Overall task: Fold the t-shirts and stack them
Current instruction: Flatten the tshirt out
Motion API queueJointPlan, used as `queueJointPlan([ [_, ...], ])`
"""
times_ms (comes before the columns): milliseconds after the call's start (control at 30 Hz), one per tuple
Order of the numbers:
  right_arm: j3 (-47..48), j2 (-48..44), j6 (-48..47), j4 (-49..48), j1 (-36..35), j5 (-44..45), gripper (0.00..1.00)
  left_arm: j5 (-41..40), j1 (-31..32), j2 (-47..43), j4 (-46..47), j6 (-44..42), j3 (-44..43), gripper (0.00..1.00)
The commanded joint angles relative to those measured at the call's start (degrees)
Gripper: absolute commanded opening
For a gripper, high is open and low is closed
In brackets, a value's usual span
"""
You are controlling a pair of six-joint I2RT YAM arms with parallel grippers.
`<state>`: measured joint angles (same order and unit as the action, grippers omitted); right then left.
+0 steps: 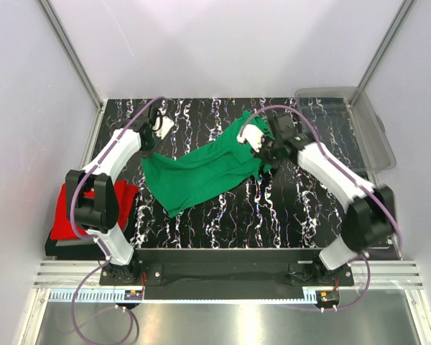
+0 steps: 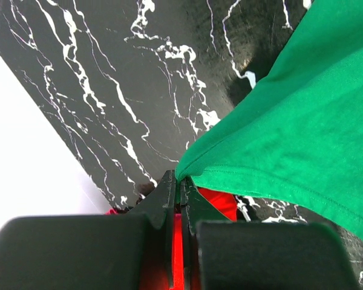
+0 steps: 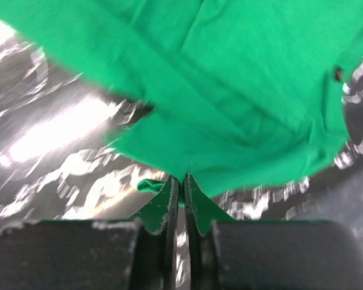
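One green t-shirt [image 1: 208, 169] held at both ends by two pincers, mid-table.

The creased green t-shirt stretches across the middle of the table [image 1: 287, 208], from the left side toward the far right. The left pincer [image 2: 178, 181] is clamped shut on a hem corner at its left end. The right pincer [image 3: 183, 178] is closed on a bunch of cloth at its right end. One red t-shirt [image 1: 63, 215] lies at the table's left edge, near the near corner. One clear bin [image 1: 366, 136] stands at the far right corner.
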<state>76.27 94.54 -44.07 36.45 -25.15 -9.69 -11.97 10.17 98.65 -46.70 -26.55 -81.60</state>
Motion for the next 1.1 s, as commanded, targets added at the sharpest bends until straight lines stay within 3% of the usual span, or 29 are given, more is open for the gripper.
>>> queueJointPlan([
  [0,-5.5,-9.01,1.01,9.69,-0.69,-1.29,0.16,0.81,0.11,0.4,3.19,-1.05,-1.72,0.0],
  [33,-8.82,-10.42,0.75,10.22,-0.61,-1.47,0.38,0.63,0.11,0.58,3.37,-1.05,-1.89,0.0],
  [133,-12.36,-13.94,-2.06,9.79,-0.52,-0.95,0.59,0.54,0.02,1.37,3.63,-1.32,-3.21,0.0],
  [333,-3.79,-5.88,-5.23,0.31,2.55,3.01,0.59,0.28,0.02,1.55,3.54,-1.49,-4.71,0.0],
  [533,16.23,16.85,1.17,-4.54,9.31,3.27,0.51,-0.69,0.11,-1.26,3.54,-0.88,-1.72,0.0],
  [633,23.11,23.64,2.15,-4.54,10.82,3.19,0.5,-1.04,0.11,-2.75,3.54,-0.61,0.04,0.0],
  [1067,29.29,30.96,4.43,-4.37,12.93,1.96,0.49,-2.89,0.11,-3.64,3.1,-1.49,1.8,0.0],
])
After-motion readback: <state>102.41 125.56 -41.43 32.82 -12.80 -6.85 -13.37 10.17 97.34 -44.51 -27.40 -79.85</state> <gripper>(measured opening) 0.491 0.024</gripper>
